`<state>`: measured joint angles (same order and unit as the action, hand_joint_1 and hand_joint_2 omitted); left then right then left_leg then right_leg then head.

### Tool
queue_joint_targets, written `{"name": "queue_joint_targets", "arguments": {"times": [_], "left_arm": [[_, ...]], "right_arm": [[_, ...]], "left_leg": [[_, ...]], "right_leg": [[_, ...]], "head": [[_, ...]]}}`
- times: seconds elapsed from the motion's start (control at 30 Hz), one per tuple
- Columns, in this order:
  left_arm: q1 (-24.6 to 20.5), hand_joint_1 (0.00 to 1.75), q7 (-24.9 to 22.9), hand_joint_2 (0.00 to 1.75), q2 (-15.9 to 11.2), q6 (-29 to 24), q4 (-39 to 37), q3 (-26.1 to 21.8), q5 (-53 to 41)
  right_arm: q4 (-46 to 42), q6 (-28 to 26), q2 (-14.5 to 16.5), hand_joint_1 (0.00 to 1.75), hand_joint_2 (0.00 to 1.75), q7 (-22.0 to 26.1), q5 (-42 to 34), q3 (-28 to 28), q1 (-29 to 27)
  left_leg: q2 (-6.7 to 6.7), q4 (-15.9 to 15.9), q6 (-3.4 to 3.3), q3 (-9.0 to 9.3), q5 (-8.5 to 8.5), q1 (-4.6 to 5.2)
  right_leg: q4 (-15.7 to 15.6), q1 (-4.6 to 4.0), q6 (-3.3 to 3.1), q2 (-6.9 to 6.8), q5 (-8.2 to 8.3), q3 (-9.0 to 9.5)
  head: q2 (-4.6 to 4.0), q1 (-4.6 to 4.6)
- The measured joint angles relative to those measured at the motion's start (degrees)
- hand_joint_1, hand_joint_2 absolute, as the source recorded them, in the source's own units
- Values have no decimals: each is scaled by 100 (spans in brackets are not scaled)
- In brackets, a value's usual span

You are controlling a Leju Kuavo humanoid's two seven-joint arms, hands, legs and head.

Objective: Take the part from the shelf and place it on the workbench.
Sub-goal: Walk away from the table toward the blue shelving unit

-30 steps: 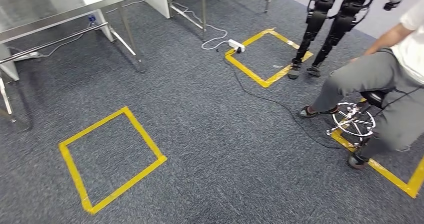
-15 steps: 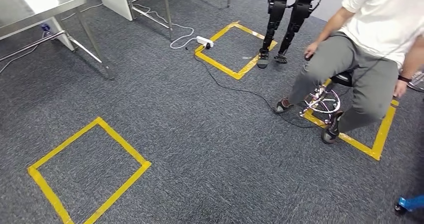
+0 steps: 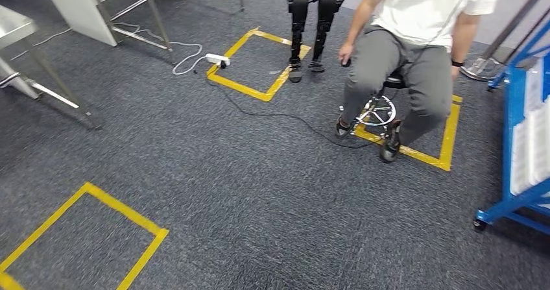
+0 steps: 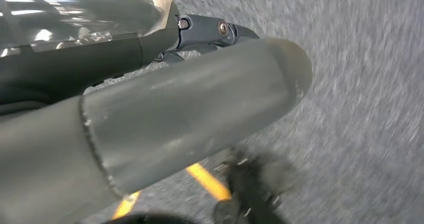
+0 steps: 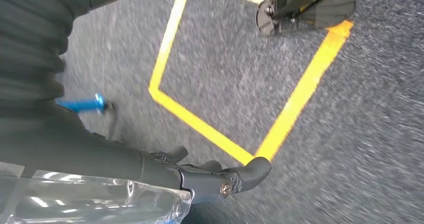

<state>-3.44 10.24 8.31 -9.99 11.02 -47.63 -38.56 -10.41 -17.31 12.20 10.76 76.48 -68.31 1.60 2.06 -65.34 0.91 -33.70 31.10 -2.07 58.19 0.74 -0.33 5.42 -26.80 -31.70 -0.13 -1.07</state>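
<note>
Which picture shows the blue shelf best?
The head view: the blue shelf stands at the right edge, its frame and white bins plain to see. The right wrist view catches just one blue foot of it; the left wrist view shows carpet.

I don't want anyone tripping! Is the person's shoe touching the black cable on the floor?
Cannot tell. In the head view the black cable runs right up to the person's shoe, hiding contact.

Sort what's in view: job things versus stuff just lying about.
Job: blue shelf; steel table, likely the workbench.
Lying about: seated person; stool; other robot's legs; power strip; yellow tape squares.
</note>
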Motion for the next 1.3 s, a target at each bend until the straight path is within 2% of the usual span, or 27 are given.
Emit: {"name": "queue_joint_targets", "arguments": {"times": [0.03, 0.1, 0.17, 0.23, 0.3, 0.37, 0.4, 0.43, 0.47, 0.53, 0.6, 0.67, 0.7, 0.77, 0.83, 0.87, 0.9, 0.93, 0.97, 1.03, 1.07, 1.1, 1.13, 1.17, 1.2, 1.23, 1.3], "left_arm": [[3, 0, -104, 0, -9, 100, 0, 6, -74], [1, 0, -210, 0, -23, 224, 1, 27, -190], [-15, 0, -250, 0, -28, 283, 2, 56, -241], [-30, 0, -271, 0, -36, 388, 3, 91, -291], [-16, 0, -295, 0, -56, 594, 4, 136, -369], [9, 0, -309, 0, -78, 810, 3, 184, -435], [15, 0, -310, 0, -86, 895, 2, 205, -454], [15, 0, -311, 0, -92, 957, 2, 223, -463], [13, 0, -311, 0, -97, 1000, 2, 239, -466], [14, 0, -310, 0, -113, 1036, 3, 268, -471], [15, 0, -297, 0, -140, 1040, 4, 286, -487], [-4, 0, -257, 0, -160, 1040, 6, 303, -522], [-19, 0, -234, 0, -167, 1041, 7, 315, -545], [-30, 0, -195, 0, -184, 1042, 9, 338, -575], [-10, 0, -177, 0, -198, 1047, 8, 345, -586], [4, 0, -171, 0, -201, 1051, 7, 346, -587], [17, 0, -162, 0, -204, 1055, 7, 346, -588], [25, 0, -148, 0, -207, 1058, 7, 347, -588], [26, 0, -132, 0, -209, 1061, 7, 348, -590], [31, 0, -102, 0, -215, 1067, 7, 348, -596], [32, 0, -93, 0, -218, 1071, 7, 348, -604], [30, 0, -89, 0, -220, 1074, 7, 349, -616], [26, 0, -87, 0, -221, 1076, 7, 351, -628], [13, 0, -86, 0, -218, 1077, 7, 357, -638], [3, 0, -86, 0, -212, 1077, 7, 366, -644], [-2, 0, -88, 0, -208, 1076, 8, 376, -646], [1, 0, -96, 0, -202, 1075, 8, 389, -650]], "right_arm": [[-2, 133, -18, 0, 175, -56, -29, -2, 30], [-7, 426, -82, 0, 175, -141, -78, -5, 82], [-11, 621, -146, 0, 175, -176, -99, -7, 102], [-13, 740, -201, 0, 175, -187, -106, -8, 117], [-15, 907, -285, 0, 175, -198, -137, -9, 160], [-18, 1095, -417, 0, 175, -231, -207, -22, 216], [-20, 1175, -492, 0, 175, -255, -245, -37, 238], [-21, 1240, -570, 0, 175, -278, -274, -54, 257], [-22, 1287, -641, 0, 175, -292, -296, -71, 275], [-25, 1325, -744, 0, 175, -302, -323, -91, 326], [-33, 1321, -803, 0, 175, -310, -348, -112, 379], [-41, 1314, -844, 0, 175, -331, -369, -142, 395], [-43, 1316, -859, 0, 175, -341, -375, -155, 394], [-44, 1325, -876, 0, 175, -360, -379, -168, 397], [-45, 1334, -876, 0, 175, -366, -379, -174, 410], [-45, 1342, -875, 0, 175, -366, -378, -175, 414], [-45, 1358, -875, 0, 175, -366, -378, -176, 413], [-45, 1376, -878, 0, 175, -369, -378, -177, 410], [-45, 1394, -880, 0, 175, -372, -378, -178, 407], [-45, 1411, -881, 0, 175, -378, -368, -177, 412], [-45, 1414, -881, 0, 175, -379, -359, -177, 421], [-45, 1415, -880, 0, 175, -380, -347, -176, 428], [-45, 1415, -880, 0, 175, -380, -337, -175, 429], [-45, 1416, -884, 0, 175, -381, -328, -175, 421], [-45, 1417, -890, 0, 175, -381, -319, -174, 409], [-45, 1418, -894, 0, 175, -381, -308, -174, 400], [-45, 1425, -893, 0, 175, -382, -278, -171, 412]], "left_leg": [[120, 301, -7, 120, -127, -16], [248, 565, -41, 214, -181, -7], [117, 611, -125, 229, -202, 23], [-36, 678, -229, 261, -247, 24], [-207, 714, -287, 276, -266, 35], [-396, 712, -301, 273, -259, 52], [-482, 711, -298, 272, -253, 53], [-558, 710, -289, 277, -245, 50], [-629, 710, -272, 290, -233, 44], [-762, 705, -206, 338, -193, 55], [-885, 711, -120, 402, -143, 85], [-1000, 743, -46, 470, -105, 85], [-956, 728, -12, 488, -66, 67], [-637, 422, 31, 377, 179, 36], [-290, -306, 27, 34, 581, 31], [-227, -663, 20, -155, 715, 35], [-201, -873, 12, -287, 736, 36], [-188, -875, -1, -328, 633, 36], [-167, -664, -19, -271, 430, 35], [74, 53, -69, -13, -24, 26], [202, 337, -84, 89, -153, 21], [302, 509, -98, 147, -207, 26], [323, 579, -118, 168, -206, 45], [246, 608, -144, 183, -207, 63], [174, 652, -188, 212, -230, 71], [96, 708, -241, 252, -256, 73], [-86, 797, -315, 319, -294, 67]], "right_leg": [[24, -18, 14, 80, -6, -20], [46, -38, 73, 210, 1, -94], [36, -30, 162, 311, 23, -167], [205, -30, 201, 93, -59, -277], [797, -33, 177, -276, -347, -575], [1464, -11, 192, -414, -608, -912], [1584, 9, 231, -444, -628, -965], [1489, 31, 287, -483, -565, -904], [1175, 57, 348, -563, -437, -725], [398, 71, 414, -882, -172, -298], [56, 31, 355, -1054, -57, -122], [57, 4, 262, -921, -45, -129], [47, 29, 224, -846, -39, -125], [28, 80, 125, -701, -13, -88], [27, 71, 51, -551, 0, -97], [28, 53, 33, -461, 0, -98], [31, 36, 30, -364, -1, -94], [33, 26, 30, -265, -2, -85], [35, 21, 31, -170, -3, -72], [48, 5, 41, 2, -8, -58], [57, -6, 56, 76, -13, -70], [61, -15, 82, 143, -13, -96], [59, -16, 121, 209, -8, -130], [40, -7, 166, 273, 4, -164], [48, 2, 205, 273, 11, -186], [114, 1, 226, 159, -21, -226], [569, -9, 213, -210, -249, -450]], "head": [[0, 4], [0, 10], [0, 11], [0, 21], [0, 44], [0, 55], [0, 54], [0, 55], [0, 56], [0, 66], [0, 60], [0, 52], [0, 45], [0, 28], [0, 17], [0, 14], [0, 15], [0, 14], [0, 14], [0, 15], [0, 19], [0, 21], [0, 21], [0, 20], [0, 20], [0, 24], [0, 49]]}}
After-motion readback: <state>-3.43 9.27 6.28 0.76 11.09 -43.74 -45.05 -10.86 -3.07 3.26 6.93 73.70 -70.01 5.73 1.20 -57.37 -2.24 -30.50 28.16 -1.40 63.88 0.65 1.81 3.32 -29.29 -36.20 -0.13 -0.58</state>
